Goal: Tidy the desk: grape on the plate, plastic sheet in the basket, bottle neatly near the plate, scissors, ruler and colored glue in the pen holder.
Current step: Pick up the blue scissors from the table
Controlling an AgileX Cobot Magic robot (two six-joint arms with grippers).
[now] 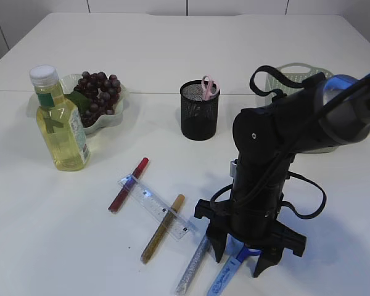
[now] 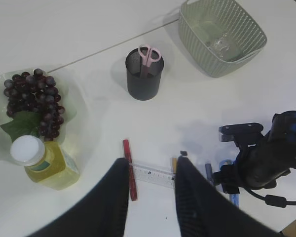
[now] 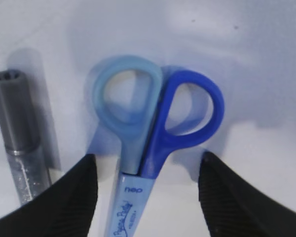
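Blue scissors lie flat on the tabletop directly beneath the right hand, spread wide astride the handle loops, long axis running back toward the wrist, silver glue just left, left hand farther off.

Scissors lt+dk blue; glue sticks red, gold, silver glitter; pen holder blk mesh; desk white.

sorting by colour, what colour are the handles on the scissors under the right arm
Scissors: one loop light blue, the other dark blue; clearest in the right wrist view.
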